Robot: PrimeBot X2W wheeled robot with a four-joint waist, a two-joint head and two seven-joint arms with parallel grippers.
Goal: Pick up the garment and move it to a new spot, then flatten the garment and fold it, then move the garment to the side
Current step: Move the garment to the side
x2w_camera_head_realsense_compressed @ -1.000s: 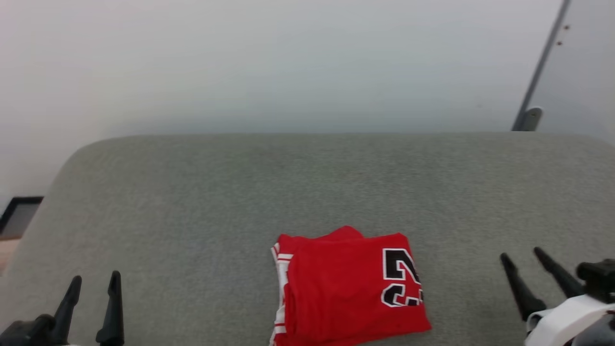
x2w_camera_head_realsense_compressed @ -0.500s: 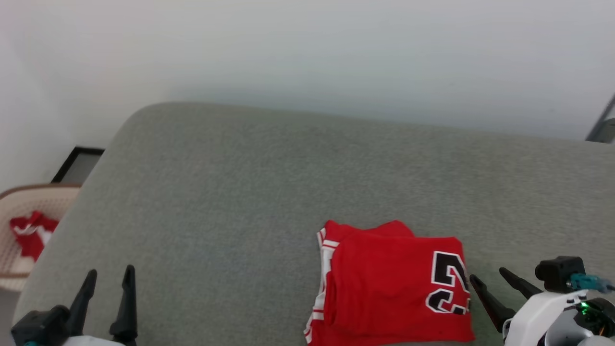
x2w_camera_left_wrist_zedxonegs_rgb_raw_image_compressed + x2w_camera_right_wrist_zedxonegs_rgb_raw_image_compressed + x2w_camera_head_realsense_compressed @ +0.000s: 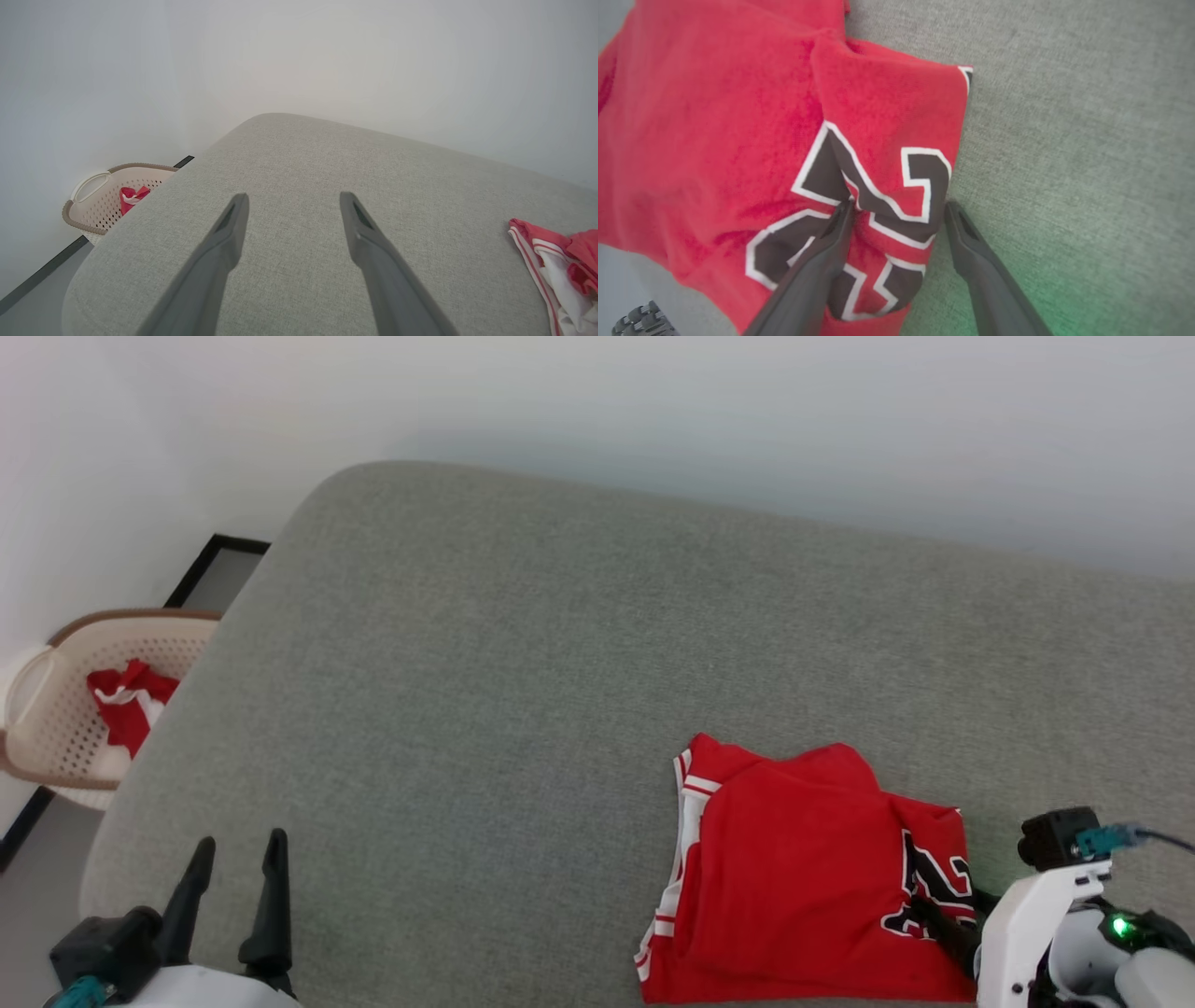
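Observation:
The garment (image 3: 794,877) is a folded red jersey with white striped trim, lying on the grey cushioned surface (image 3: 513,663) at the lower right. Its black-and-white number faces up at the right edge. My right gripper (image 3: 954,907) stands open astride that edge. In the right wrist view one of the right gripper's (image 3: 897,205) fingers presses into the number on the garment (image 3: 738,116), and the other rests on the cushion just beside it. The cloth is creased there. My left gripper (image 3: 240,840) is open and empty at the lower left, with the left gripper (image 3: 293,197) over bare cushion, far from the garment (image 3: 556,261).
A beige perforated basket (image 3: 42,747) stands on the floor past the cushion's left end, holding a small red-and-white cloth (image 3: 126,705). The left wrist view shows the same basket (image 3: 100,212) and cloth (image 3: 133,195). A pale wall runs behind the cushion. A dark frame (image 3: 219,569) lies by the wall.
The head camera has swung left, bringing the basket into view. My right gripper has moved onto the garment's number edge and creased it. The left gripper keeps its open pose.

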